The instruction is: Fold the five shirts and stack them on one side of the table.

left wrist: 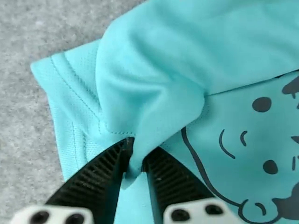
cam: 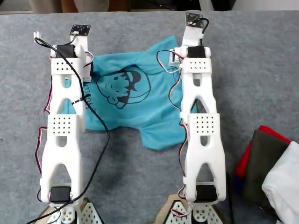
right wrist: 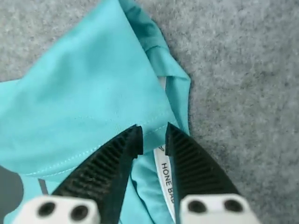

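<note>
Grips a bunched fold of the teal shirt (cam: pixel 135 107), spread on the worktop (cam: pixel 261 70), in the left pincer (left wrist: pixel 135 156); has the narrowed right pincer (right wrist: pixel 154 135), still part open, at its labelled edge. Looks like an early fold; calls next for closing the right pincer, then drawing both holds across evenly. Leaves other shirts (cam: pixel 271 168) heaped far right.

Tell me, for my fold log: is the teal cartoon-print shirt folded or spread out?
Spread out: the teal cartoon-print shirt lies print up on the grey table; left gripper pinches its edge, right gripper is still part open at another.
</note>
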